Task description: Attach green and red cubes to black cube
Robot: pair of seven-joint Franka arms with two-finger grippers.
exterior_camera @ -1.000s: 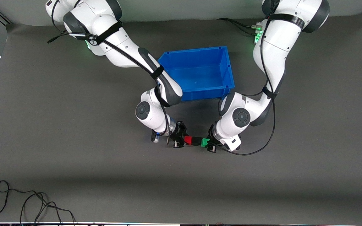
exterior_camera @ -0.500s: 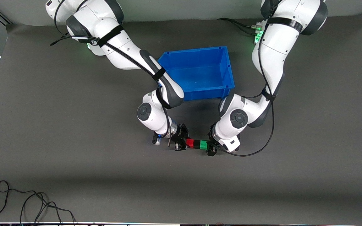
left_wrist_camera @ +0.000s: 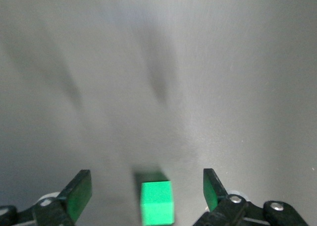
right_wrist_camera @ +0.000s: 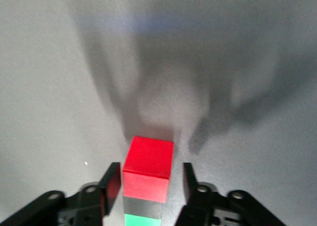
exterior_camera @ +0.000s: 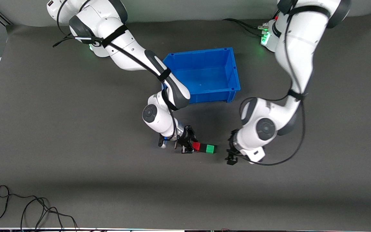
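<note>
Front view: left hand (exterior_camera: 231, 159) spread beside green cube (exterior_camera: 210, 149); right hand (exterior_camera: 188, 146) spread astride red cube (exterior_camera: 196, 147).

my arms: glossy white shells, dark grey joint caps, black cables strapped along links, green base lights. left gripper (left_wrist_camera: 143, 196) and right gripper (right_wrist_camera: 147, 186): black fingers, silver screws.

L claw (exterior_camera: 231, 158) off green cube (exterior_camera: 210, 149).
</note>
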